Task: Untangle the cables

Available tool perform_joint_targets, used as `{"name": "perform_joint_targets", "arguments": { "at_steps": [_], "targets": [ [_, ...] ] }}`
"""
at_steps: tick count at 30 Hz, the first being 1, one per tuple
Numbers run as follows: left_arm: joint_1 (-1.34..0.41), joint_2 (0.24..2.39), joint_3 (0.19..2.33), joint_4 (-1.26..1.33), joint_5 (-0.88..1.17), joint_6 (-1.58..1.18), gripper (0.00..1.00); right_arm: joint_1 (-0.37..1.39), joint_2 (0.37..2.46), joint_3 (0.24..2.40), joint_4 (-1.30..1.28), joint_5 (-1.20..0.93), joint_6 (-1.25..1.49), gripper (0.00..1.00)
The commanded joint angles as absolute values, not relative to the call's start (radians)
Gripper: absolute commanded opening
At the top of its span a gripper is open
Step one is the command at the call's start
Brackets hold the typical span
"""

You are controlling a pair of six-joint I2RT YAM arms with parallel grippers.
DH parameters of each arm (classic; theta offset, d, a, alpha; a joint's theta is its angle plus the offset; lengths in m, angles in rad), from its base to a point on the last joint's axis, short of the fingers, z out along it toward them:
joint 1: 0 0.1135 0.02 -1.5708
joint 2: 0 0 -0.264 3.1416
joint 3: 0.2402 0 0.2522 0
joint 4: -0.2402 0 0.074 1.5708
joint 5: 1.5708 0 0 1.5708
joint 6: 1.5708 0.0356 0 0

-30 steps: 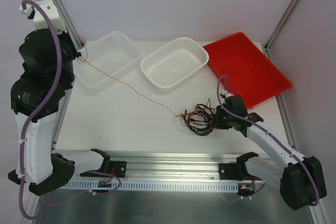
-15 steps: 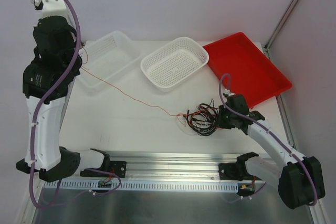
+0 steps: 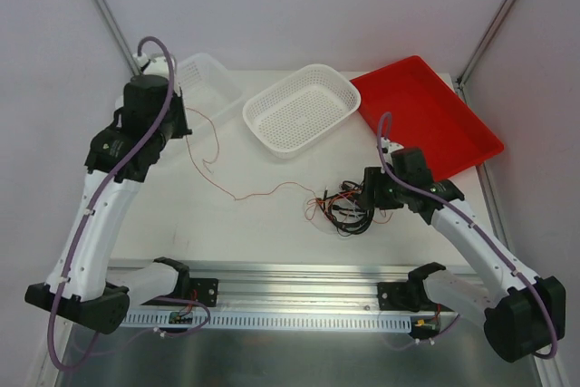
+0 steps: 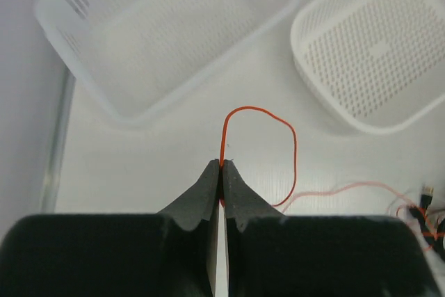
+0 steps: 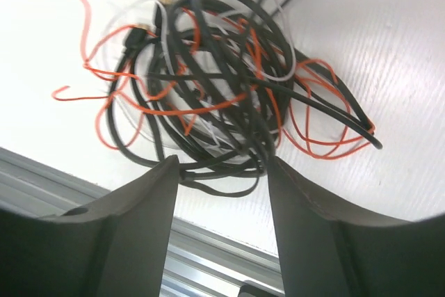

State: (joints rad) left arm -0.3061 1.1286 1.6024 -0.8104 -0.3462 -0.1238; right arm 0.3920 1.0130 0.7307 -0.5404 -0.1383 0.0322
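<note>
A tangle of black, orange and white cables [image 3: 349, 206] lies on the white table, right of centre. One thin orange cable [image 3: 237, 195] runs slack from the tangle leftward to my left gripper [image 3: 181, 120]. In the left wrist view that gripper [image 4: 222, 166] is shut on the orange cable [image 4: 279, 119], which loops above the fingertips. My right gripper [image 3: 369, 193] hovers at the tangle's right side. In the right wrist view its jaws [image 5: 222, 165] stand open, with the lower black loops of the tangle [image 5: 222, 81] lying between the fingertips.
A clear plastic tray [image 3: 207, 86] sits at the back left, a white perforated basket [image 3: 304, 106] at the back centre and a red tray [image 3: 426, 115] at the back right. An aluminium rail [image 3: 299, 283] runs along the table's near edge.
My left arm has swung down and rightward from high at the far left, so the taut orange cable has gone slack. My right gripper has opened and let go of the tangle.
</note>
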Motion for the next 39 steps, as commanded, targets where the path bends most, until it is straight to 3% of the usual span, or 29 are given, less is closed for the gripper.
{"name": "perform_joint_targets", "arguments": {
  "at_steps": [1, 6, 10, 13, 14, 18, 25, 32, 39],
  "targets": [
    [-0.302, 1.109, 1.41, -0.784, -0.241, -0.241, 0.01, 0.423, 0.986, 0.799, -0.594, -0.14, 0.005, 0.59],
    [-0.302, 1.126, 1.148, -0.73, -0.173, -0.353, 0.02, 0.456, 0.991, 0.792, -0.577, -0.14, 0.008, 0.64],
    [-0.302, 1.158, 0.994, -0.686, -0.13, -0.42, 0.14, 0.471, 1.006, 0.775, -0.565, -0.132, 0.018, 0.66],
    [-0.304, 1.14, 0.977, -0.677, -0.078, -0.483, 0.39, 0.474, 1.005, 0.759, -0.557, -0.126, 0.025, 0.68],
    [-0.304, 1.118, 0.979, -0.676, -0.062, -0.512, 0.61, 0.474, 1.003, 0.752, -0.549, -0.12, 0.028, 0.69],
    [-0.313, 1.063, 0.986, -0.672, -0.034, -0.625, 0.99, 0.474, 1.005, 0.738, -0.538, -0.114, 0.035, 0.72],
    [-0.54, 1.081, 1.018, -0.637, -0.09, -0.902, 0.99, 0.476, 0.994, 0.721, -0.512, -0.103, 0.057, 0.78],
    [-0.716, 1.328, 1.112, -0.575, -0.158, -1.094, 0.98, 0.476, 0.985, 0.687, -0.479, -0.081, 0.087, 0.87],
    [-0.788, 1.601, 1.296, -0.542, -0.137, -1.13, 0.94, 0.476, 0.977, 0.637, -0.428, -0.08, 0.11, 0.87]
  ]
}}
